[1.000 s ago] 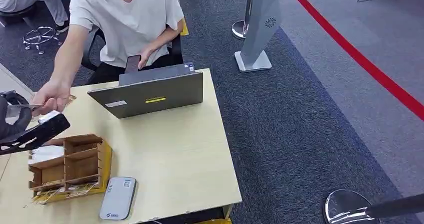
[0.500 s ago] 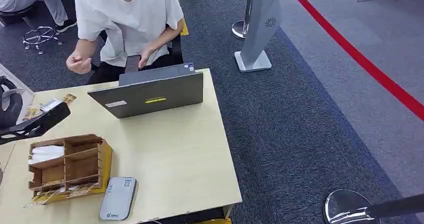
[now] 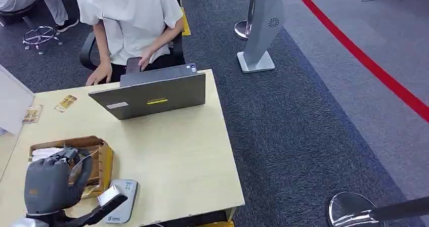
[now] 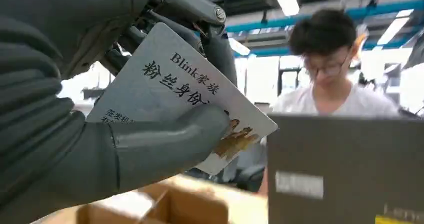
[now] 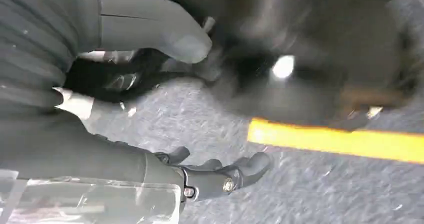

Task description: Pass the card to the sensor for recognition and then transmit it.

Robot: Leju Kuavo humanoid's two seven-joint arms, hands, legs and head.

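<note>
The card (image 4: 170, 99), printed with "Blink", is pinched between the thumb and fingers of the left hand (image 3: 50, 184), above the cardboard organizer (image 3: 96, 159) on the surface (image 3: 177, 151). Just beside lies the grey sensor (image 3: 121, 199). The right hand (image 5: 150, 134) holds nothing, fingers apart.

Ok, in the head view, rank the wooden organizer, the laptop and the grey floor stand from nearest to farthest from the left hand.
1. Wooden organizer: right beside the left hand, at the table's near left.
2. Laptop: at the table's far edge, in front of the person.
3. Floor stand: on the carpet beyond the table, to the right.
</note>
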